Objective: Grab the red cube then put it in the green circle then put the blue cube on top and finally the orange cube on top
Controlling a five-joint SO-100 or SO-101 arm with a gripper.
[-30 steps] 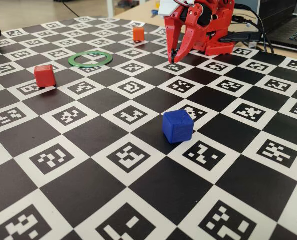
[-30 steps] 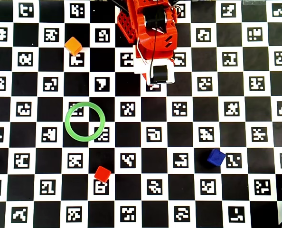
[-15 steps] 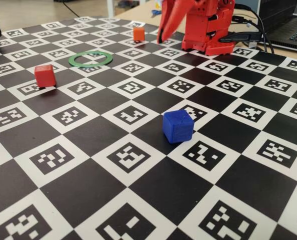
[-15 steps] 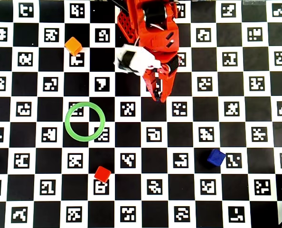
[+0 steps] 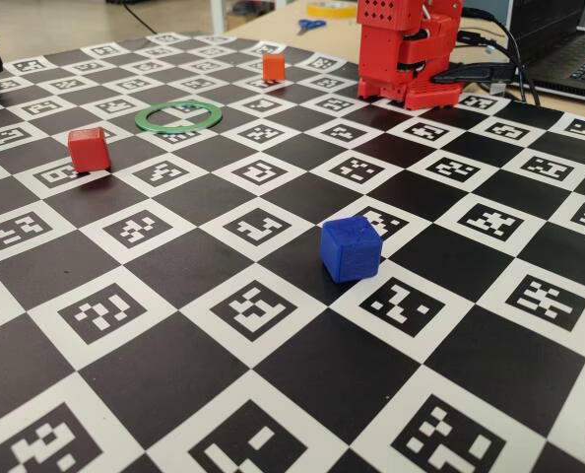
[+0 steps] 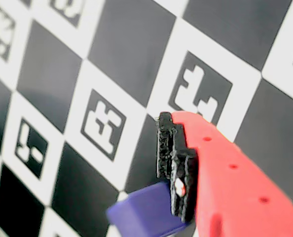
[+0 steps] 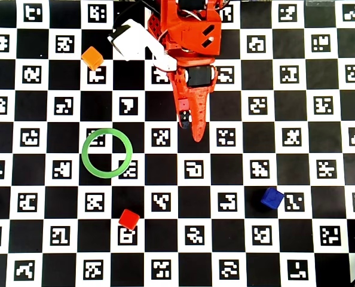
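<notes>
Three cubes are sitting apart on the checkered counter (image 7: 339, 179) in the overhead view: the red cube (image 7: 129, 219) is lying toward the bottom edge, just below the green circle (image 7: 107, 152), the blue cube (image 7: 272, 198) is resting toward the right edge, and the orange cube (image 7: 92, 58) is waiting near the top-left corner. The jaws (image 7: 189, 127) are hovering mid-counter below the arm's base (image 5: 408, 49), holding nothing; how far apart they are standing I cannot tell.

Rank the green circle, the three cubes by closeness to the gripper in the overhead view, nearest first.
From the gripper:
1. green circle, to its left.
2. blue cube, lower right.
3. red cube, lower left.
4. orange cube, upper left.
Blue and red cubes run close.
</notes>
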